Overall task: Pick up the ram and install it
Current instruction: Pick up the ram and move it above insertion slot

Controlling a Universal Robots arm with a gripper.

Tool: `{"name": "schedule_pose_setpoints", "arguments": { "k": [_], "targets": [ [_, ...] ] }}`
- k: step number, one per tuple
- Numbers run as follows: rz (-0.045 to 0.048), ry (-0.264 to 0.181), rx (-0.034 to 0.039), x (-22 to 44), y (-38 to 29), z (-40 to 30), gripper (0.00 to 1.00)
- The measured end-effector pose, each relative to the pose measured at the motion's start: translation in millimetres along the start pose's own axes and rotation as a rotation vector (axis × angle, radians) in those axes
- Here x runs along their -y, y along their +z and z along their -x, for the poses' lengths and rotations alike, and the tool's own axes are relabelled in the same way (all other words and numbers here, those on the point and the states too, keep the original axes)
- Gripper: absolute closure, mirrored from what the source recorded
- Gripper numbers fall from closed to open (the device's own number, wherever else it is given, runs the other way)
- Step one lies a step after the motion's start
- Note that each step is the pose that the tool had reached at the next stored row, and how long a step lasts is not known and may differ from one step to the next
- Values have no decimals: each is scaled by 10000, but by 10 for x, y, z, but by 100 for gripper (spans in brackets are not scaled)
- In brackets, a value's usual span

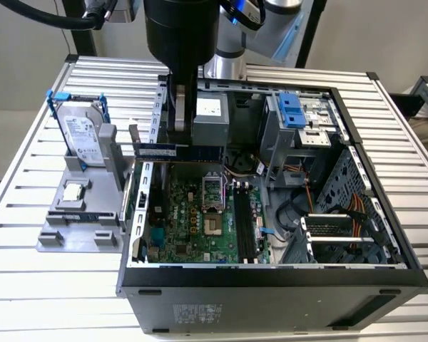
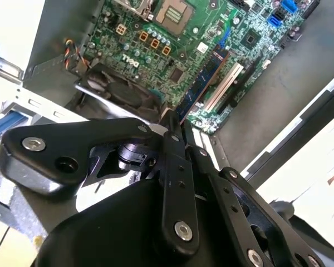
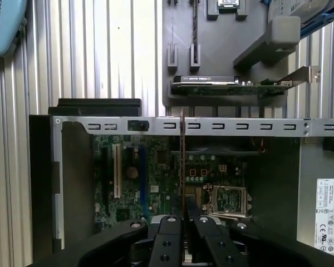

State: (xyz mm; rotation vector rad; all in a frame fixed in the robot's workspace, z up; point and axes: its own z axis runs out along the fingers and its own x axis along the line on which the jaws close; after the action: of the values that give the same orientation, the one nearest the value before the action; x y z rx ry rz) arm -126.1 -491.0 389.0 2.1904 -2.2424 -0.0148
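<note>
The ram (image 1: 172, 151), a long thin dark board with a pale label, hangs level in my gripper (image 1: 178, 137), which is shut on its top edge. It hovers over the left rim of the open computer case (image 1: 271, 274), at the exterior view's left, above the green motherboard (image 1: 189, 221). The black memory slots (image 1: 244, 222) lie nearer the middle of the board, below and to the right of the ram. In the first wrist view the ram (image 3: 182, 161) is edge-on, a thin line running out from my gripper (image 3: 182, 218). My gripper's black linkages (image 2: 175, 119) appear above the motherboard (image 2: 156, 39).
A grey holder (image 1: 64, 231) at the exterior view's left carries a silver hard drive (image 1: 82, 135) in a blue bracket and a small square processor chip (image 1: 73, 192). A card (image 3: 228, 84) lies in the holder. A drive cage (image 1: 299, 121) and cables (image 1: 357, 214) take up the case's right side.
</note>
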Motion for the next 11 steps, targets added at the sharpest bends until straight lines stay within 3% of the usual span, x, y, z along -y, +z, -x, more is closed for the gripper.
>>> {"name": "schedule_pose_setpoints", "arguments": {
  "k": [11],
  "targets": [
    [0,0,0,104,-1,2,100]
  ]
}}
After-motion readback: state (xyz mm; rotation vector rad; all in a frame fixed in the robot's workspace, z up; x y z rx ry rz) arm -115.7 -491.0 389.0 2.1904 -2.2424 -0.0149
